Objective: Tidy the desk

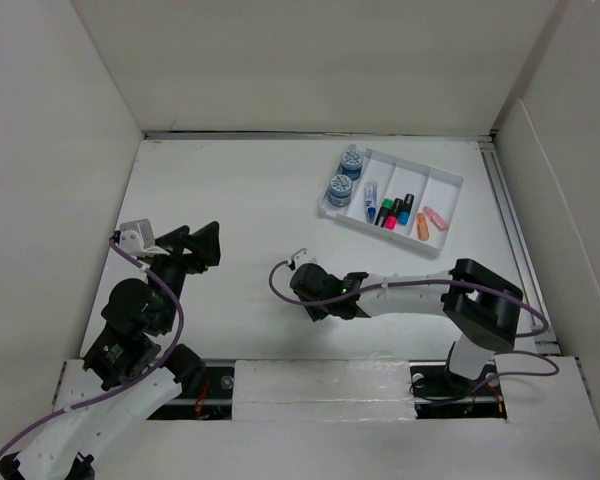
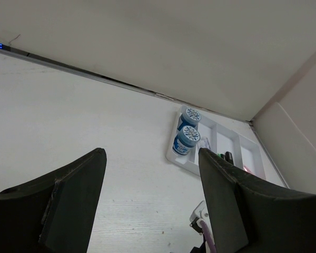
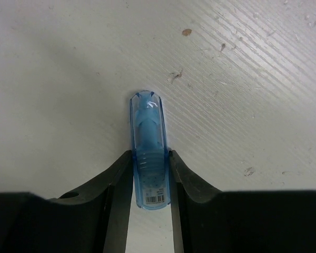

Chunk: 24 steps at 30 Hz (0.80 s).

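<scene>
- Right gripper point(image 3: 149, 161): narrow, its two fingers pressed against the sides of a translucent blue stick-shaped item point(image 3: 147, 129).
- Blue item, long axis: runs straight out ahead of the gripper, in line with the fingers. The barcode end sits between them and the rounded end sticks out forward.
- Blue item, height: close over the worktop point(image 1: 230, 190). Whether it rests on the surface or hangs just above cannot be told. In the top view the gripper body hides it.
- Compartmented tray point(image 1: 443, 192): at the far right of the worktop, well apart from the right gripper, lying beyond it and to the right.
- Tray contents: two blue-lidded jars point(image 1: 346, 174) in the left compartment, markers point(image 1: 390, 210) in the middle and pink and orange pieces point(image 1: 428, 222) at the right end. Bare floor shows toward the far side.
- Left gripper point(image 2: 152, 158): wide apart and holding nothing, at the left side of the worktop.
- Nearer arm: the right one, judged both closer to the tray and already loaded. The coming carry likely runs away from the base and rightward.
</scene>
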Available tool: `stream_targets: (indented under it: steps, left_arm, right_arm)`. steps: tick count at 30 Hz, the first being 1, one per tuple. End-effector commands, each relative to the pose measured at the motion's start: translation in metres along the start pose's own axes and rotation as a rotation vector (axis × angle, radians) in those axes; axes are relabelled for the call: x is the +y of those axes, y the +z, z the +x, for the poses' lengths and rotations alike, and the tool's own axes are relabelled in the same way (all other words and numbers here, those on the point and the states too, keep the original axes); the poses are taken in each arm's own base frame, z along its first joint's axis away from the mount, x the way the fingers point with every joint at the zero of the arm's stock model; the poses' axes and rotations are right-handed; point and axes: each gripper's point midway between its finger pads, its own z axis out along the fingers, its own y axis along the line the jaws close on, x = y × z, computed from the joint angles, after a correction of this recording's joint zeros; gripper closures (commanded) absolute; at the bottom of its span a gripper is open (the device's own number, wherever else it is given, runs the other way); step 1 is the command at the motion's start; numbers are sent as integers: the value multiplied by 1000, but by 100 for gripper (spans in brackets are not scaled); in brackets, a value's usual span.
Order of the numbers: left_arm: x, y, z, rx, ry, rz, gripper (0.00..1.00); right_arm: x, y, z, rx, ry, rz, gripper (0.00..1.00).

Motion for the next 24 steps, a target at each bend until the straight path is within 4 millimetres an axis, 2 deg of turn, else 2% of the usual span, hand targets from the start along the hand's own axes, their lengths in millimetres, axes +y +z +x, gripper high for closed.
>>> stream_targets:
  steps: [1, 2, 3, 6, 7, 10, 11, 12, 13, 14, 16, 17, 19, 20, 21, 24]
  left_arm:
    - [-2, 2, -5, -21, -11, 5, 33]
    - [-2, 2, -5, -22, -12, 6, 33]
    - [-3, 2, -6, -24, -14, 8, 33]
    - [-4, 2, -4, -14, -10, 15, 32]
    - [-6, 2, -3, -9, -7, 25, 32]
    - [-9, 4, 0, 8, 1, 33, 30]
    - [-10, 6, 5, 22, 9, 33, 28]
    - [-11, 7, 7, 33, 13, 37, 26]
    - [-13, 7, 10, 49, 19, 47, 25]
    - [-14, 9, 12, 59, 24, 50, 24]
    - [-18, 11, 15, 73, 29, 65, 23]
    - [-19, 12, 18, 84, 33, 71, 22]
    - [-23, 12, 21, 99, 38, 93, 21]
    - [-23, 12, 21, 97, 39, 94, 20]
    - [-24, 11, 19, 93, 38, 97, 20]
    - [-23, 11, 20, 95, 40, 96, 19]
  right_arm:
    - [-15, -6, -14, -74, 81, 32, 88]
    - [-20, -9, -26, -116, 115, 33, 88]
    - [-36, -18, -43, -169, 184, 45, 88]
    - [-71, -29, -70, -280, 335, 73, 88]
    - [-101, -38, -85, -339, 420, 104, 88]
    - [-153, -51, -100, -438, 583, 158, 89]
    - [-190, -63, -113, -523, 670, 195, 90]
    - [-208, -68, -116, -560, 726, 209, 91]
    - [-225, -74, -117, -595, 771, 226, 91]
    - [-258, -84, -118, -649, 842, 278, 91]
    - [-288, -89, -111, -677, 936, 333, 91]
    - [-312, -90, -104, -684, 987, 389, 90]
    - [-338, -93, -101, -698, 1042, 447, 89]
    - [-348, -90, -94, -678, 1068, 475, 89]
    - [-366, -87, -84, -663, 1114, 516, 90]
    - [-387, -88, -74, -670, 1158, 565, 90]
